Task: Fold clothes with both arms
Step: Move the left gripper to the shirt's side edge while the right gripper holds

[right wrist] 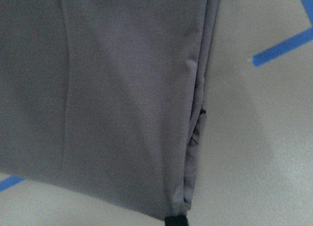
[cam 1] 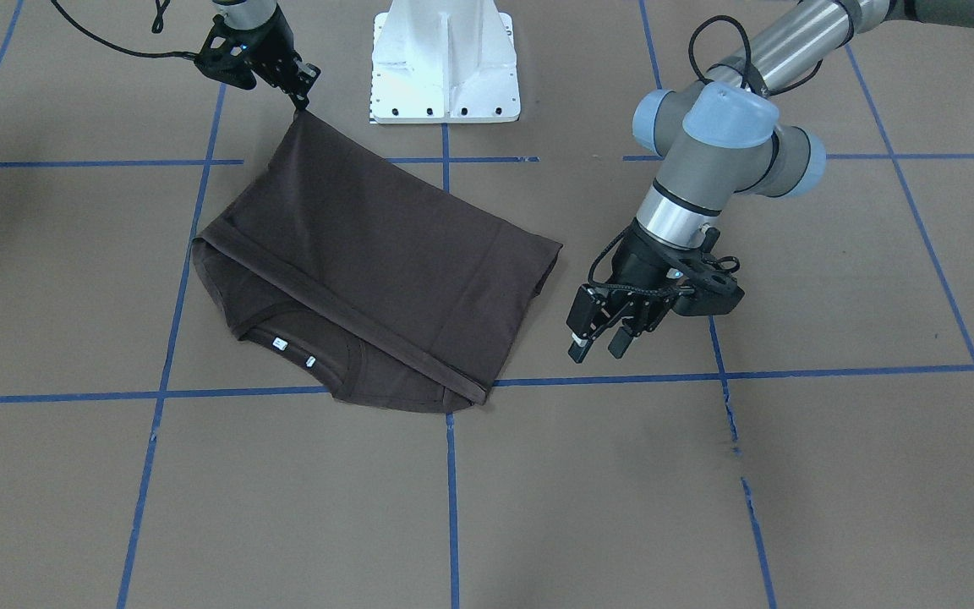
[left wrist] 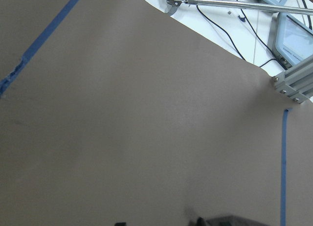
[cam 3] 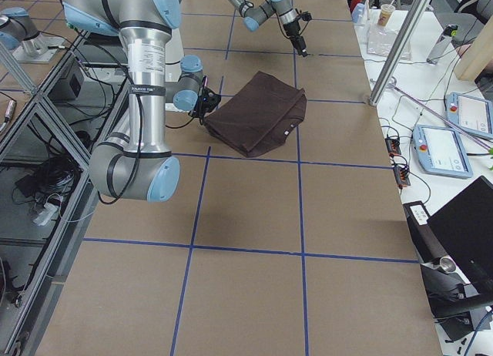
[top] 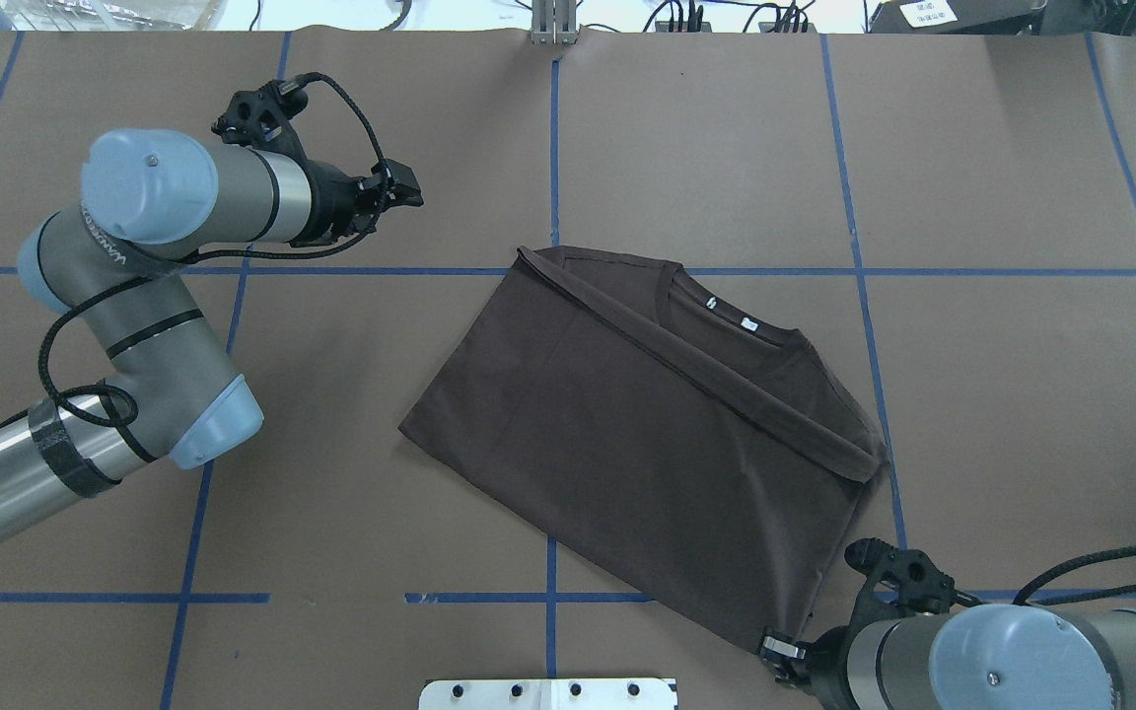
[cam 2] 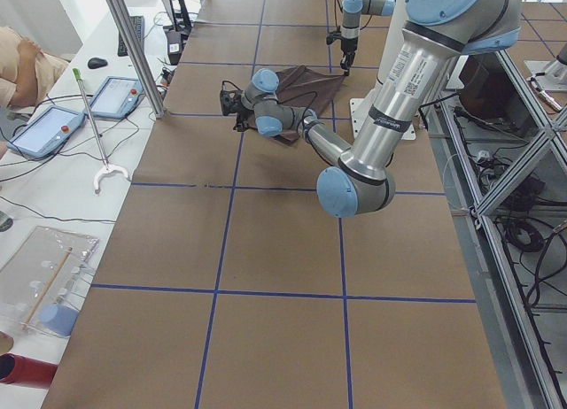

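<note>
The dark brown T-shirt (cam 1: 369, 254) lies folded on the brown table, collar and white neck labels (cam 1: 294, 352) at its far edge from the robot. It also shows in the overhead view (top: 627, 424). My right gripper (cam 1: 303, 100) is shut on the shirt's corner nearest the robot's base and holds it slightly raised; in the overhead view the gripper (top: 775, 646) is at that corner. The right wrist view shows the fabric (right wrist: 122, 99) running down to the fingertips. My left gripper (cam 1: 599, 345) is open and empty, hovering beside the shirt's side edge, apart from it (top: 410, 192).
The white pedestal base (cam 1: 445, 63) stands close to the held corner. Blue tape lines (cam 1: 453, 491) grid the table. Tablets (cam 2: 44, 130) and a pole (cam 2: 133, 46) sit off the table's far edge on the operators' side.
</note>
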`<state>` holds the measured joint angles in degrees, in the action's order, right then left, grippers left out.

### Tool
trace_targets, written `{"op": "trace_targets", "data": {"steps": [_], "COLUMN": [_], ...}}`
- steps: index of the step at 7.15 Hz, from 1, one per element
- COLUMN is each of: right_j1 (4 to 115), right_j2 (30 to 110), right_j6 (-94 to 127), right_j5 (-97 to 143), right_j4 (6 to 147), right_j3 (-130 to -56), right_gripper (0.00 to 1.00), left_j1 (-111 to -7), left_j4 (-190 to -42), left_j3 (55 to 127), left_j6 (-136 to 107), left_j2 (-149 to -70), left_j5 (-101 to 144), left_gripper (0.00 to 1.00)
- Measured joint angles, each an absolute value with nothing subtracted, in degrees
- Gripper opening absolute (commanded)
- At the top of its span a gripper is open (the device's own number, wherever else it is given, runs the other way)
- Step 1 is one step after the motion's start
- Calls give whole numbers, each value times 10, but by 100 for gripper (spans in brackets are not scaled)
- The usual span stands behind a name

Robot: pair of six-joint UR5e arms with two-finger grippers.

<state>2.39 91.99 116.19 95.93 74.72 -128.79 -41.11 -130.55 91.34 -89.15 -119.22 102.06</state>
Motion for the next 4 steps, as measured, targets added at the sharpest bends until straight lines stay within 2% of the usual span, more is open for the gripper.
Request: {"op": "trace_targets", "data": {"steps": [2, 4], "right_j1": [20, 71], "right_j2": [924, 921], "right_j6": [1171, 1171], "right_j5": [961, 962], "right_j4": [747, 747], "right_j3": [-1311, -1334], "right_gripper": [100, 100], "left_j1": [-361, -298], "left_j4": [-1301, -1253], "left_j3": [975, 1038], "left_j6": [-944, -996], "left_j2": [-1157, -1116], "left_j5": [1033, 984], "left_gripper": [71, 70]}}
